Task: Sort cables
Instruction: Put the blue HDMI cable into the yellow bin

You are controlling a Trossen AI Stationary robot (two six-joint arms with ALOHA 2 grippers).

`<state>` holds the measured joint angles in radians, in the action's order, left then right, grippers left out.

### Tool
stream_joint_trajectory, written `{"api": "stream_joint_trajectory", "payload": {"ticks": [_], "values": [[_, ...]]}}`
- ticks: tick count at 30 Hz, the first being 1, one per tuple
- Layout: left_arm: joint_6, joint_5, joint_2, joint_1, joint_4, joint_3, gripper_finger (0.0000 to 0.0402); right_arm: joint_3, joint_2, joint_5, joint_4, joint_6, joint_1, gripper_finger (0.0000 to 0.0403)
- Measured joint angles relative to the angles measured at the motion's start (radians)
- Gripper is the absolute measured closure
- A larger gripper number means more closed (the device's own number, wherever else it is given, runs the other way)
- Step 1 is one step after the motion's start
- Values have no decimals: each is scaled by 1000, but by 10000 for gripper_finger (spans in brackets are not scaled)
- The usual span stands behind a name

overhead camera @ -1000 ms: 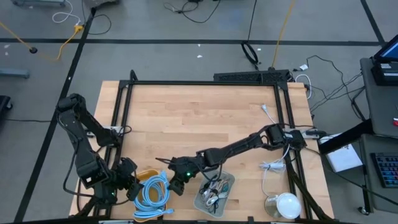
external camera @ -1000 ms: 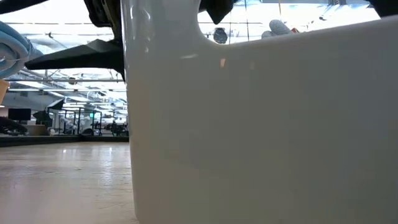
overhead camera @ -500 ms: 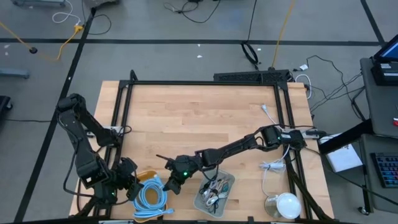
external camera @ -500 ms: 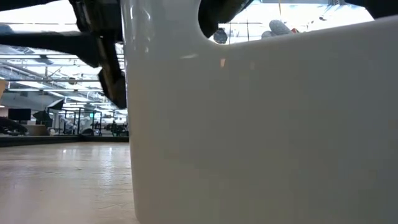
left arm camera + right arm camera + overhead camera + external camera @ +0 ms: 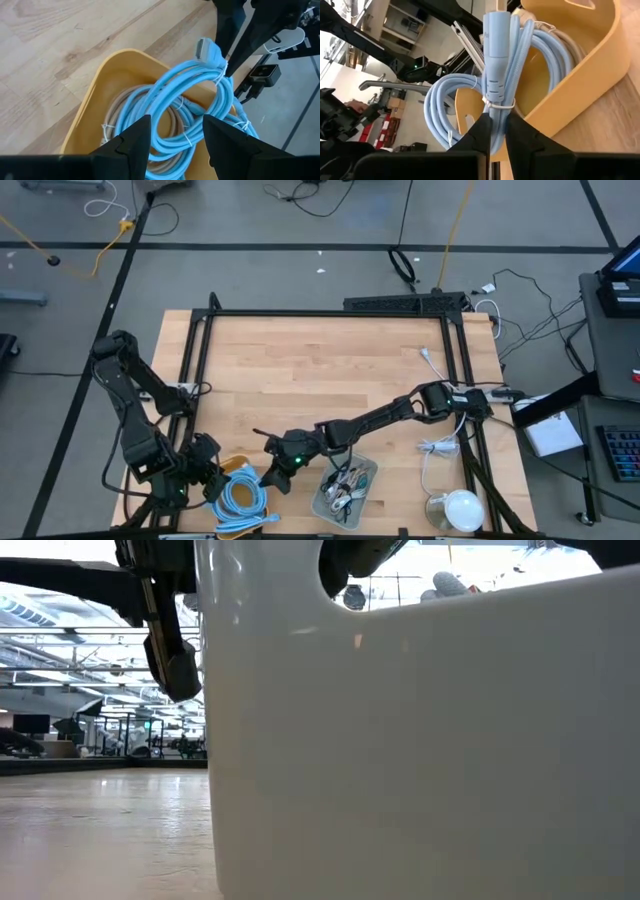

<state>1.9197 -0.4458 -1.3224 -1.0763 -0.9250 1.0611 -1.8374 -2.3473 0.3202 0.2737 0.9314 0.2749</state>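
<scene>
The right hand (image 5: pixel 494 137) is clamped on a light-blue cable (image 5: pixel 496 75) just below its plug, at the rim of the yellow bin (image 5: pixel 580 75); in the high view that right hand (image 5: pixel 272 477) sits just beside the blue coils (image 5: pixel 243 498) at the bench's near edge. The left hand (image 5: pixel 172 142) hovers over the same yellow bin (image 5: pixel 95 95) with its fingers apart and nothing between them; it looks down on the light-blue cables (image 5: pixel 197 110) piled over a beige bundle (image 5: pixel 170 120).

As a judgement, the sorting is well along; the blue loops are gathered in or over the yellow bin, and the thinner dark and grey bundles (image 5: pixel 343 483) lie in the clear tray (image 5: pixel 366 472) next to it. What seems left is to settle the held loop fully inside the bin; no loose small cable shows on the bare wood of the bench (image 5: pixel 320 370).

Around them: a white cord (image 5: pixel 438 447) and a round white object (image 5: pixel 461 507) at the bench's right near corner, well apart from the bins; a black frame (image 5: pixel 330 313) borders the bench. The two hands crowd the same bin, so they stand in each other's way; in the low view a white wall (image 5: pixel 420 740) blocks nearly everything.
</scene>
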Motion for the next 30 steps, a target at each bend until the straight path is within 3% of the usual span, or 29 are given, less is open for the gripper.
{"api": "stream_joint_trajectory", "payload": {"ticks": [10, 30], "values": [[20, 0, 0, 0, -20, 0, 220, 0, 64, 2, 52, -11, -4, 377], [-32, 2, 0, 68, -70, 0, 220, -1, 64, 47, 44, 3, -1, 377]]}}
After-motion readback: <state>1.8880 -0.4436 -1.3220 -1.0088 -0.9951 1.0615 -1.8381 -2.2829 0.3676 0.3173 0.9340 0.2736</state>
